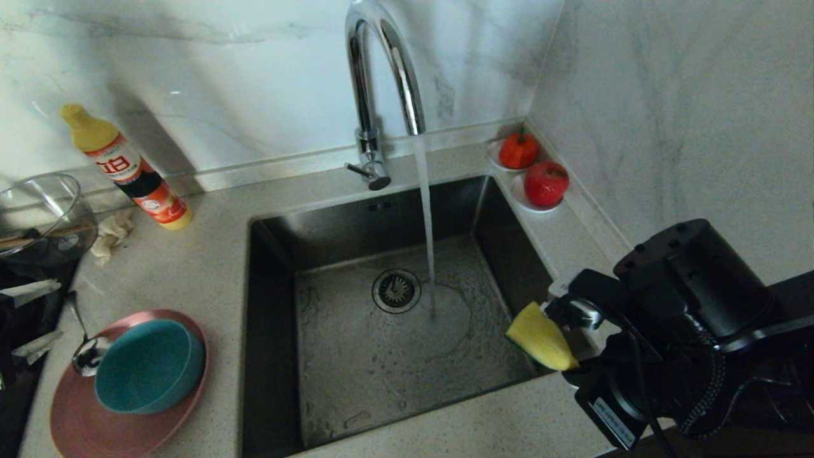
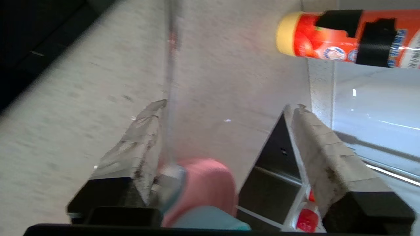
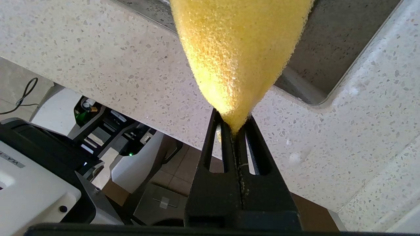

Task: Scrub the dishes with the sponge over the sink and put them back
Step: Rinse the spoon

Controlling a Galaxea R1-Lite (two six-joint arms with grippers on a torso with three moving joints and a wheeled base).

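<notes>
Pale speckled stone counter wraps a dark steel sink (image 1: pixel 331 254) that fills the middle of the head view, its tall chrome tap (image 1: pixel 381 76) at top centre running a stream of water onto the basin floor beside the drain strainer (image 1: pixel 396 291)

At lower left the pink plate (image 1: pixel 82 420) lies on the counter with the teal bowl (image 1: pixel 149 366) sitting in it and the spoon (image 1: pixel 86 350) resting on the plate's upper left rim. Left gripper (image 2: pixel 223 141) hovers over that spoon with its taped fingers (image 2: pixel 321 147) spread and nothing between them, the handle running up between the two fingers. Right gripper (image 3: pixel 234 131) sits at lower right, pressed together on a corner of the sponge (image 1: pixel 540 337), which hangs over the sink's right edge

My guess is the scrubbing is near its end or done — all three dishes are stacked on the counter, the sponge is not yet put down, and the tap is on

Around them: an orange detergent bottle (image 1: pixel 127 168), a crumpled beige cloth (image 1: pixel 113 234) and a glass bowl (image 1: pixel 38 213) at upper left, two red fruits on white saucers (image 1: pixel 534 175) at the back right corner. Nothing blocks the sink itself
</notes>
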